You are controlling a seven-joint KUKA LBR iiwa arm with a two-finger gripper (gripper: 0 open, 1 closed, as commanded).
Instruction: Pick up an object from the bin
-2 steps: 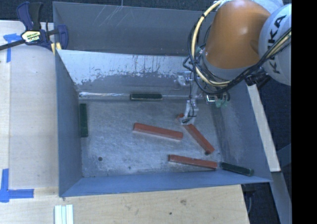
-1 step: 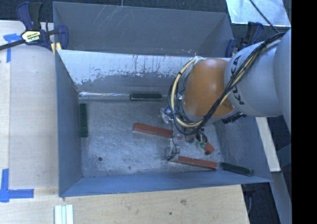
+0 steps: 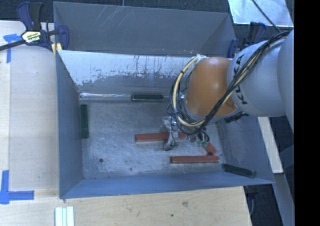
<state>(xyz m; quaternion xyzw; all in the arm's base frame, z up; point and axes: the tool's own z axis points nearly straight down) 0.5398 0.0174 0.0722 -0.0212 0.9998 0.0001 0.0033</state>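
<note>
Reaching in from the right edge of the bin [image 3: 69, 135], the grey arm [image 3: 262, 77] crosses the right wall and bends down toward the floor. Its rounded orange cover [image 3: 210, 87] hangs over the right half, with yellow and black cables [image 3: 177, 95] looped round it. The gripper [image 3: 171, 141] points down at the floor a little right of centre, its tip at the right end of a flat red-brown bar [image 3: 150, 138]. Whether the gripper is parted or closed, and whether it has hold of that bar, cannot be told. The bar is slim, straight and matt brick-red, lying flat and lengthwise left to right. A second red-brown bar [image 3: 194, 159] of like shape lies nearer the front wall, below and right of the gripper and apart from the first. A short red piece [image 3: 211, 148] lies tilted just above its right end. Other contents: a dark bar [image 3: 147, 98] along the foot of the back wall, a dark green bar [image 3: 84, 121] upright along the left wall, and a black bar [image 3: 239, 170] at the front right corner. The floor is bare across the left half and the front left corner; room is tight on the right, under the arm.
</note>
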